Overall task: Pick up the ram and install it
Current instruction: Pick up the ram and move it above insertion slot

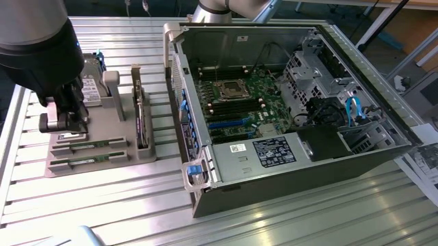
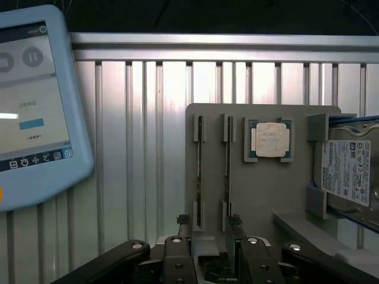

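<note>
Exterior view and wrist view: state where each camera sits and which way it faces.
Exterior view: off the arm, high up, looking down at a slant on the slatted table, the open computer case and the gray holder; the dark arm and gripper show at its left.
Wrist view: on the wrist, looking along the open gripper down at the holder, processor and tablet.
Shared: holder, two ram sticks, hard drive, gripper.
</note>
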Motion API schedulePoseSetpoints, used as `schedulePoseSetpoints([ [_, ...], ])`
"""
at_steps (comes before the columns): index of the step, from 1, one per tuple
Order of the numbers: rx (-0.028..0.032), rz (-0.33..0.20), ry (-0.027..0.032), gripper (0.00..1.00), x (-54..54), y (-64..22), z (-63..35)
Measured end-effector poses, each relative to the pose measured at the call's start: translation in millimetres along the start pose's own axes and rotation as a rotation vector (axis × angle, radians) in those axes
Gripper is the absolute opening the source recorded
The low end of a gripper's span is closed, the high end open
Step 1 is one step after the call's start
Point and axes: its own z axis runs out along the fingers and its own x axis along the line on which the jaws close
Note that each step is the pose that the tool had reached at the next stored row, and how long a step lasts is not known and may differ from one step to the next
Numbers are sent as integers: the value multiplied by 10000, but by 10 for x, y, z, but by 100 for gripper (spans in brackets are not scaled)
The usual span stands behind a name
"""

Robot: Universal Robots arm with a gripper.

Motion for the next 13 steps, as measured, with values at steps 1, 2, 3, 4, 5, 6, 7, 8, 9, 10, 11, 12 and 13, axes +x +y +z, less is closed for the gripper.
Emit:
schedulePoseSetpoints([
  [1, -4, 0, 0, 36, 0, 0, 19],
  [2, -10, 0, 0, 36, 1, -1, 44],
  [3, -14, 1, -1, 36, 2, -1, 61],
  [4, -18, 1, -1, 36, 2, -1, 80],
  [5, -22, 1, 0, 36, 3, -2, 98],
  [6, -26, 0, 0, 36, 3, -2, 114],
  [7, -29, 1, 0, 36, 4, -2, 135],
  [8, -33, 1, 0, 36, 4, -2, 155],
  [9, -36, 1, 0, 36, 5, -3, 174],
  [10, -40, 1, 0, 36, 6, -3, 192],
  [11, -44, 1, -1, 36, 6, -4, 215],
  [12, -48, 1, 0, 36, 7, -4, 233],
  [13, -53, 1, 0, 36, 7, -4, 249],
])
